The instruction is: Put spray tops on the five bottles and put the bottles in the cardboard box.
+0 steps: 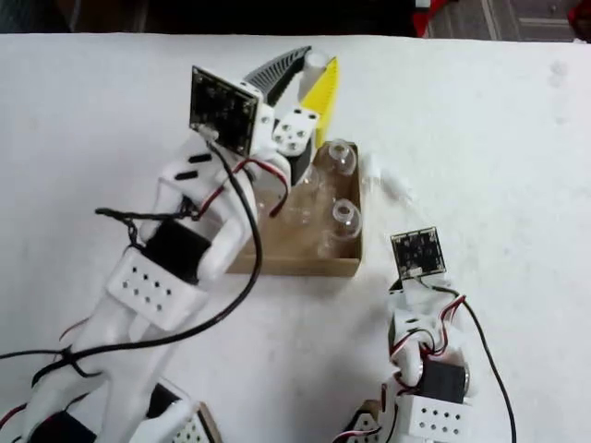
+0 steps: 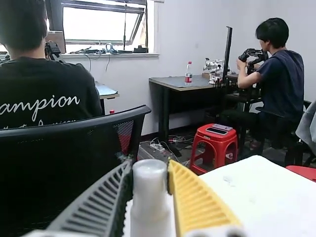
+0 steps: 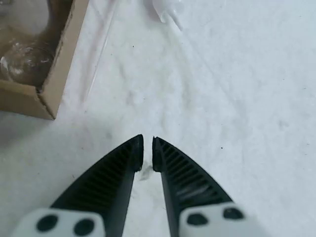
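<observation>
The left gripper [image 2: 149,165] is found clamped on a white cylinder [image 2: 149,197], which is gripped between a black finger [image 2: 98,205] and a yellow finger [image 2: 197,202]. The left arm is raised over the far side of the cardboard box [image 1: 295,266], with the wrist tipped up toward the room. The right gripper [image 3: 147,143] is noted closed to a hairline gap with nothing held, and it is pointed down at the white table [image 1: 480,138] near the box's corner. Clear bottles [image 1: 342,157] are seen inside the box. A white spray top [image 3: 167,9] is recorded lying on the table beside the box.
</observation>
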